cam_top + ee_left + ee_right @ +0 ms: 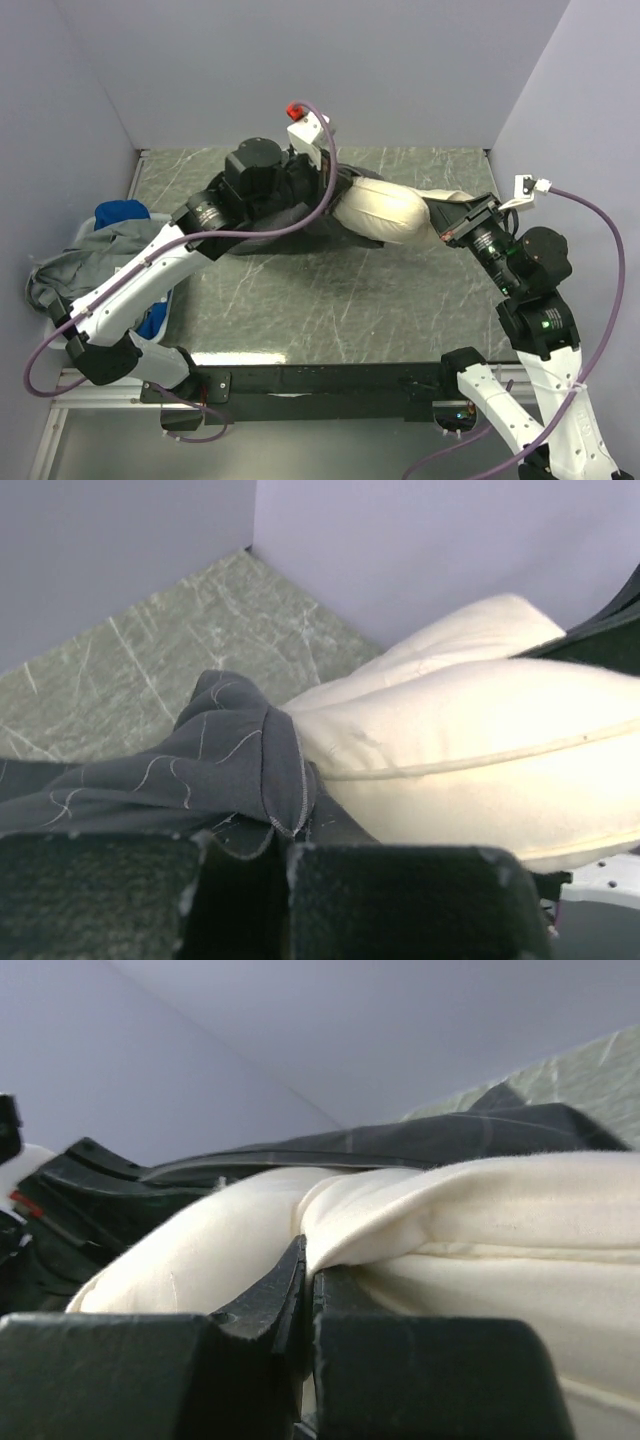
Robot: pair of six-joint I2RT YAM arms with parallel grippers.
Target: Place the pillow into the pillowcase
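Note:
The cream-white pillow [385, 212] is held up above the table between my grippers, its left end inside the mouth of the dark grid-patterned pillowcase [300, 212]. My left gripper [318, 192] is at that mouth and is shut on a bunched fold of the pillowcase [235, 750], right beside the pillow [470, 740]. The stitched hem runs down between the left gripper's [280, 855] jaws. At the pillow's right end, my right gripper [447, 226] is shut on a pinched ridge of the pillow [480, 1220]. The right gripper's [310, 1280] jaws are pressed together. A band of pillowcase [400, 1145] shows beyond the pillow.
A plain grey garment [105, 255] and a bright blue cloth [125, 213] are heaped at the table's left edge. Purple walls [330, 60] close in the table at the back and both sides. Marbled tabletop [330, 300] lies in front of the pillow.

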